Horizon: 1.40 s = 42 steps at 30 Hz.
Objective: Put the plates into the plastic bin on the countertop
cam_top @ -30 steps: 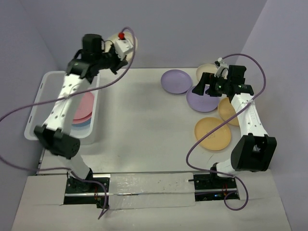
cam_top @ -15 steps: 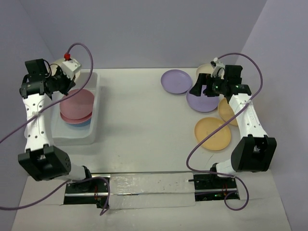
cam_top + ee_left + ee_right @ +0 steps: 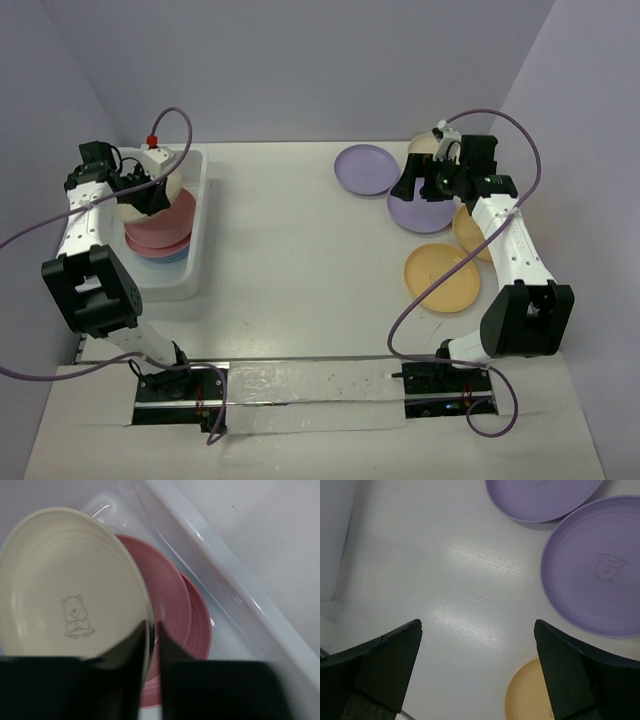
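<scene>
Left fingers (image 3: 125,655): clamped on the near rim of the cream plate (image 3: 65,590), one finger on each face.
Cream plate: held tilted over the plastic bin (image 3: 200,240), above the pink plates (image 3: 170,610) stacked inside. I cannot tell whether it touches them.
Plastic bin: at the left edge of the counter (image 3: 300,240).
Right fingers (image 3: 385,665): wide apart and empty, hovering beside the purple plate (image 3: 600,570).
Outside the bin: that purple plate, a second purple plate (image 3: 365,168) and the orange-yellow plates (image 3: 442,278), all on the right.
Step in hand: probably setting the cream plate on the stack.
Doing it well: level the plate, centre it over the pink plates clear of the bin wall, and lower it close before letting go. Then lift straight up.
Risk: released tilted, it may slide and lean against the wall.
</scene>
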Tool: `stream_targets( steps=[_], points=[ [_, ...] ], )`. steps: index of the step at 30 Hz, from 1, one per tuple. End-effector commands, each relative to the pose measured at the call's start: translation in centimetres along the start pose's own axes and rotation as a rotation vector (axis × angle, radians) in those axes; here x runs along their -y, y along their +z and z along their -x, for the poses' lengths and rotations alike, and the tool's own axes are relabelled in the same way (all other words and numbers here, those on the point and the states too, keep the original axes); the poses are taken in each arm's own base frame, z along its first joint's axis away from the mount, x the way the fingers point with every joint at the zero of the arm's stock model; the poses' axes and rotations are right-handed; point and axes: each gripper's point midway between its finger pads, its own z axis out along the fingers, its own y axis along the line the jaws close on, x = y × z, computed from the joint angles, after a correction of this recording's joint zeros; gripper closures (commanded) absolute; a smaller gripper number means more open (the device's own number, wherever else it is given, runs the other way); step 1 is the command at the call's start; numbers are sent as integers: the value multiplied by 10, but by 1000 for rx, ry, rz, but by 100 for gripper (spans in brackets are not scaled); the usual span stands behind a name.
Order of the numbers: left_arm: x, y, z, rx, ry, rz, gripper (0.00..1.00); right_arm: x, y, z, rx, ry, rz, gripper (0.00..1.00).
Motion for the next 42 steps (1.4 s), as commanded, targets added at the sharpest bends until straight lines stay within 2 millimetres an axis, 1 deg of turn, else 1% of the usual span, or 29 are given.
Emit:
stream_targets(
  steps=[1, 3, 4, 5, 7, 9, 10, 11, 12, 13, 14, 15, 16, 17, 19, 20, 21, 23, 24, 25, 26, 27, 28, 29, 31, 32, 34, 35, 42],
  points=[
    [-15, -1, 19, 70, 18, 38, 47, -6, -7, 15, 44, -65, -22, 0],
    [-18, -8, 29, 94, 14, 62, 29, -5, -4, 16, 42, -102, -36, 0],
    [-18, -15, 41, 123, 9, 70, 25, -9, 0, 16, 37, -124, -39, 0],
    [-18, -22, 52, 152, -7, 74, 21, -7, 3, 17, 34, -133, -47, 0],
    [-14, -32, 68, 197, -22, 69, 17, -13, 8, 24, 41, -172, -44, 0],
    [-7, -50, 94, 283, -32, 71, 12, -14, 18, 31, 41, -218, -53, 0],
    [-4, -54, 99, 302, -48, 63, 11, -10, 23, 30, 32, -227, -62, 0],
    [1, -61, 109, 343, -62, 58, 10, -6, 33, 30, 17, -249, -72, 0],
    [6, -74, 122, 398, -66, 68, 8, -6, 42, 36, 14, -280, -79, 0],
    [10, -80, 130, 427, -66, 66, 7, -3, 50, 36, -1, -294, -89, 0],
    [17, -87, 138, 460, -63, 49, 6, 4, 63, 38, -24, -313, -104, 0],
    [27, -99, 148, 503, -58, 34, 4, 7, 78, 42, -42, -340, -111, 0],
    [35, -109, 156, 534, -52, 23, 3, 11, 91, 42, -66, -356, -113, 1],
    [41, -113, 161, 548, -54, 9, 3, 14, 103, 41, -87, -364, -112, 2],
    [52, -118, 165, 566, -67, -23, 3, 17, 127, 39, -130, -396, -98, 5],
    [58, -121, 167, 575, -62, -39, 3, 23, 143, 37, -157, -400, -96, 6],
    [64, -125, 169, 582, -56, -45, 3, 25, 152, 38, -169, -412, -96, 8],
    [75, -125, 168, 582, -56, -63, 3, 24, 169, 46, -179, -452, -88, 11],
    [81, -128, 169, 587, -47, -66, 3, 25, 179, 43, -195, -463, -83, 12],
    [83, -126, 167, 585, -46, -72, 3, 29, 189, 32, -227, -467, -78, 13],
    [86, -126, 166, 586, -48, -74, 3, 31, 198, 28, -248, -484, -75, 15],
    [90, -127, 166, 587, -50, -73, 3, 32, 208, 25, -263, -504, -71, 17],
    [93, -127, 165, 587, -52, -76, 3, 32, 214, 27, -265, -528, -72, 19],
    [96, -126, 163, 587, -54, -80, 3, 33, 220, 29, -267, -547, -74, 21],
    [99, -125, 162, 586, -56, -85, 3, 40, 230, 17, -299, -558, -78, 23],
    [101, -124, 161, 583, -56, -87, 3, 40, 237, 15, -306, -567, -75, 25],
    [102, -123, 160, 581, -52, -83, 3, 43, 243, 12, -314, -571, -71, 27],
    [103, -122, 160, 577, -46, -80, 3, 45, 249, 4, -334, -576, -61, 28],
    [96, -116, 157, 561, -39, -54, 3, 45, 257, -19, -397, -607, -23, 30]
  ],
)
